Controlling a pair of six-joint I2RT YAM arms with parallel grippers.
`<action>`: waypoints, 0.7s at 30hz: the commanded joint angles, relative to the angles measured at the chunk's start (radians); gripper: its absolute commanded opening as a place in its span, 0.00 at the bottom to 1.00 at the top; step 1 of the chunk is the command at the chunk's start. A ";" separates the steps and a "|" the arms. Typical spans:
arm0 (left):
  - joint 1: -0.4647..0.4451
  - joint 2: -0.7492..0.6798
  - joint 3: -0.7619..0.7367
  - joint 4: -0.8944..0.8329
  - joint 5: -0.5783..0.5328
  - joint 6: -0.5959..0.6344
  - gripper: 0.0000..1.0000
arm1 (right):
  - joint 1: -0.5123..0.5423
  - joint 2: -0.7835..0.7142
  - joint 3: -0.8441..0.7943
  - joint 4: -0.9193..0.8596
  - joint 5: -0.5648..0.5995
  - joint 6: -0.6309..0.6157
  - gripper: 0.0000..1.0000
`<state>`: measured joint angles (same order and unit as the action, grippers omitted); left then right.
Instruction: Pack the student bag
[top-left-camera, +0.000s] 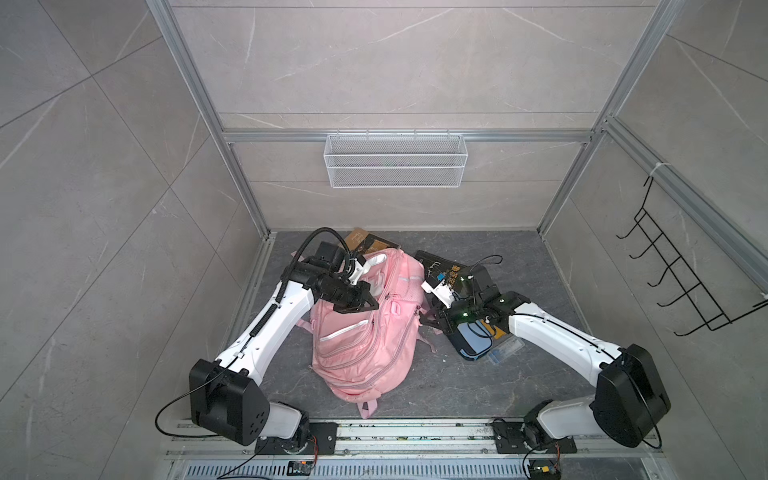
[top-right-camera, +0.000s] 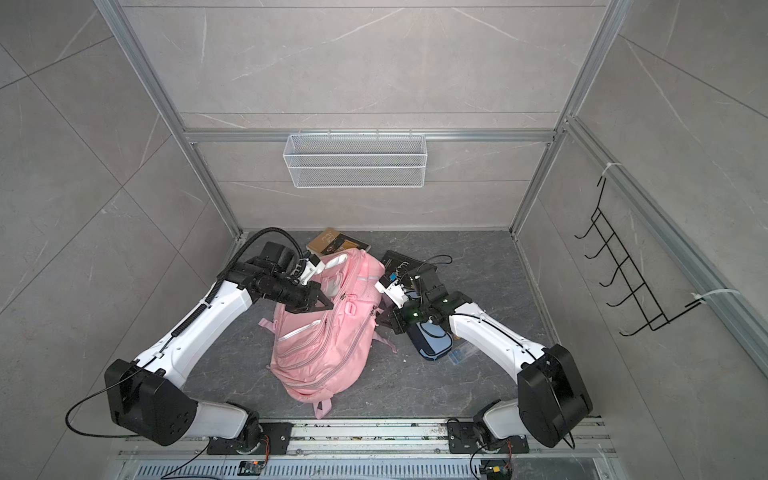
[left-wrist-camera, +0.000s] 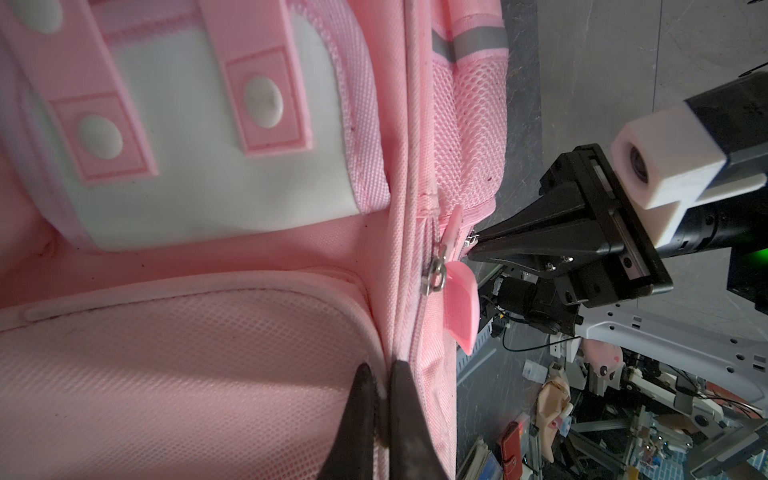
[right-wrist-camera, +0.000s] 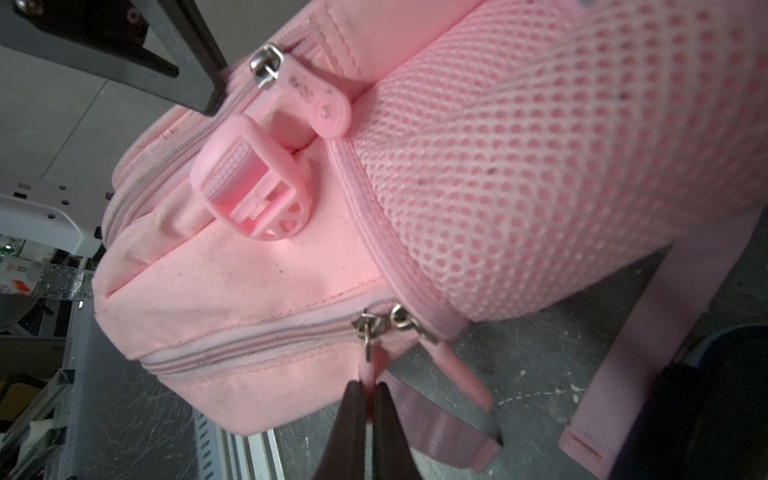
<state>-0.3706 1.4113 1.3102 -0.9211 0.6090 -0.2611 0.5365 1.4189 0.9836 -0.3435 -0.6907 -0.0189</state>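
soft pink student bag, white-flapped pocket, lying front up, centre

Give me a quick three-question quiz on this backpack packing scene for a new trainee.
1. True or false: the backpack hangs from the wall hooks.
2. What is the right gripper pinching? A) a pink zipper pull B) a book C) a shoulder strap
3. In both top views, the blue pencil case lies on which side of the backpack?
Key: 1 false, it lies on the table; 2 A; 3 the right, beneath the right arm.
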 joint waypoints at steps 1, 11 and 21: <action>0.006 -0.061 0.015 0.066 0.074 0.003 0.00 | 0.011 0.001 -0.003 0.000 0.011 0.002 0.08; 0.005 -0.058 0.022 0.071 0.089 -0.002 0.00 | 0.027 0.028 0.000 0.020 0.036 0.011 0.35; 0.006 -0.049 0.030 0.074 0.078 -0.009 0.00 | 0.045 0.031 0.011 0.018 0.118 -0.007 0.08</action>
<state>-0.3702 1.4101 1.3064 -0.9131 0.6128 -0.2619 0.5747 1.4551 0.9836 -0.3317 -0.6239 -0.0177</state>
